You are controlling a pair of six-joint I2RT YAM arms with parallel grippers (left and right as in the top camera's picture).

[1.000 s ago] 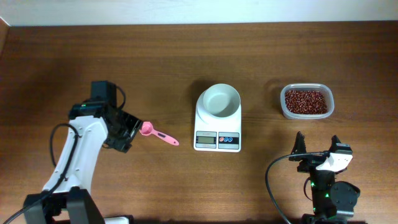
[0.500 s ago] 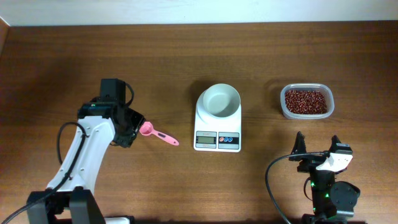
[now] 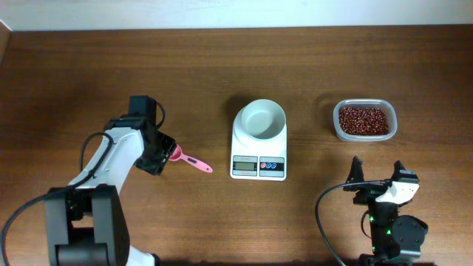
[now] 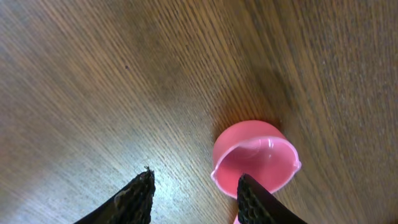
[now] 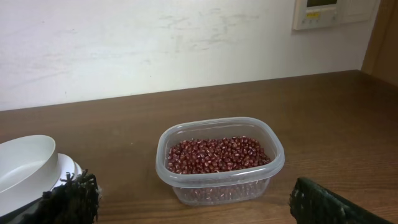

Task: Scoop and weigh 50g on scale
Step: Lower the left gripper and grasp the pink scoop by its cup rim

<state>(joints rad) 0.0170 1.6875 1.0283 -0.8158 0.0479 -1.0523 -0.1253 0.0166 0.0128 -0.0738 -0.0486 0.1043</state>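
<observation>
since a second ago the left arm has come down closer to the tabletop, and its pincer now sits over the bowl end of the pink scoop; the scoop, the scale and the right arm lie as before.

overhead: the left pincer [image 3: 165,152] covers part of the pink scoop [image 3: 191,161], whose handle points toward the near edge and the scale [image 3: 259,140]. the scale stands mid-tabletop, its round white bowl [image 3: 264,118] showing nothing inside. the beans [image 3: 363,120] lie in a clear tub [image 3: 336,127] toward the right edge, well apart from the scale. the right pincer [image 3: 378,165] waits by the near edge, fingers spread wide. how far the left jaws stand apart cannot be told from up here.

left wrist: this settles it. the left pincer [image 4: 196,196] is partly open, with bare tabletop [image 4: 93,74] between the fingertips [image 4: 134,199]. the scoop [image 4: 255,155] lies hollow side up and empty just beyond the right-hand tip, which overlaps its rim; nothing is gripped.

right wrist: the right pincer [image 5: 200,208] stands wide and empty. ahead, the beans [image 5: 217,154] half fill the tub [image 5: 273,165]. the scale's bowl [image 5: 25,165] shows at the left of this view. a white wall with a panel [image 5: 326,12] rises behind the far edge, unseen from above.
</observation>
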